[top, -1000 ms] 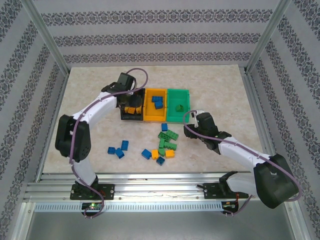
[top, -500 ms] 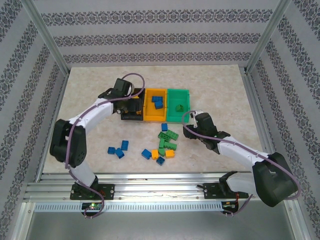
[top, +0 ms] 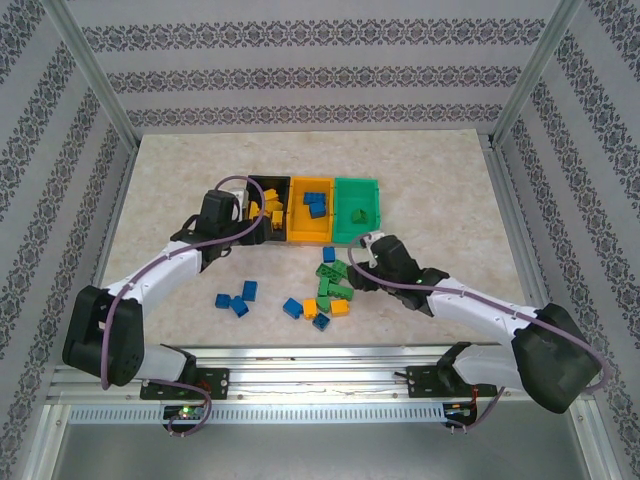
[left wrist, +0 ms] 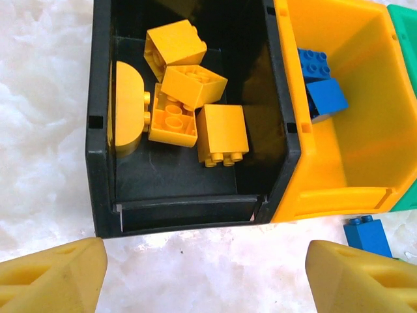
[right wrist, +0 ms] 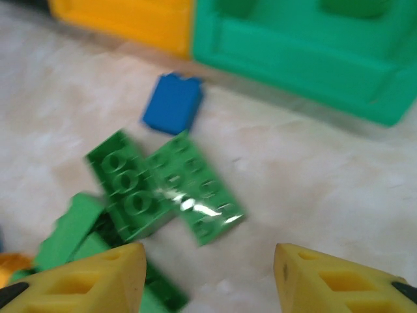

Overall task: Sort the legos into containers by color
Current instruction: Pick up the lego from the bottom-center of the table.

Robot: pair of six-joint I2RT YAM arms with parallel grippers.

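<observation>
Currently: both pincers spread, nothing held

Your left pincer [left wrist: 205, 280] sits just off the near wall of the black bin [left wrist: 98, 163]. Its yellow wedge fingers [left wrist: 52, 274] are wide apart over the bare desk [left wrist: 39, 98]. Your right pincer [right wrist: 208, 280] is likewise spread and empty, low over the green pile. Its fingers have rectangular cut-outs.

Materials: the bins are smooth moulded plastic, rectangular and open-topped, joined in a row: black, then the orange bin [left wrist: 339, 195], then the green bin [right wrist: 306, 59]. The bricks are glossy studded plastic. The desk is a mottled, stone-look beige.

The left wrist view gives you the black bin's contents: five yellow bricks [left wrist: 223, 134] heaped together. One is round-topped; the rest are blocky, with studs facing various ways. The same view shows two blue bricks [left wrist: 326, 98] in the orange bin. The top view adds one green brick [top: 358, 214] in the green bin.

The right wrist view is blurred. It shows two green bricks [right wrist: 199, 195] touching, the right one studs up, the left one upside down, with more green at lower left. A lone blue brick [right wrist: 172, 103] lies on the desk just in front of the orange/green seam.

Top view count on the desk:
- Blue: six loose as far as I can tell, counting that lone one. Three of them form the left cluster [top: 238, 300].
- Orange: two orange bricks [top: 340, 307].
- Green: piled near the orange ones, and I can't count it exactly.
</observation>
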